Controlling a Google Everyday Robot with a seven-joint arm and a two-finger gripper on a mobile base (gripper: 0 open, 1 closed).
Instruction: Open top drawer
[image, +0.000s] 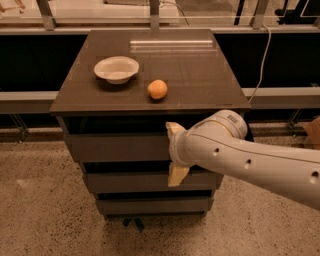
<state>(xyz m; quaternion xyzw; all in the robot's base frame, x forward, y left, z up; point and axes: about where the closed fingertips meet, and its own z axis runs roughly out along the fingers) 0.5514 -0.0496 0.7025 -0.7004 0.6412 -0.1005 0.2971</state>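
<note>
Status of the work: not yet accomplished; approach still under way, pull outstanding.

The top drawer (115, 147) sits directly under the front edge of the desk (200, 75), running nearly from the front left corner to the front right corner. Its flat front lies back in line with the carcass. No inner floor shows and only a dark slot separates it from the desk top, so I judge it fully closed.

My gripper (170, 154) is at that front panel, below the front edge and a little right of its middle, with my arm (260, 162) coming in from the side of the front right corner. My fingers (175, 129) are spread wide, one above the other. The upper one is at the panel's top edge, in the slot. The lower finger (177, 175) hangs at the panel's bottom edge, over the gap above the middle drawer front (125, 181). They straddle the panel. I cannot tell whether either pad bears on it, and I hold nothing free.

Remaining, in my judgement: secure purchase on the panel's edge, then draw straight out from the front edge.

Other items noted: a white bowl (116, 69) toward the rear left corner, and an orange (157, 89) near mid-desk, apart from the bowl. The lowest drawer front (150, 205) is closed.
</note>
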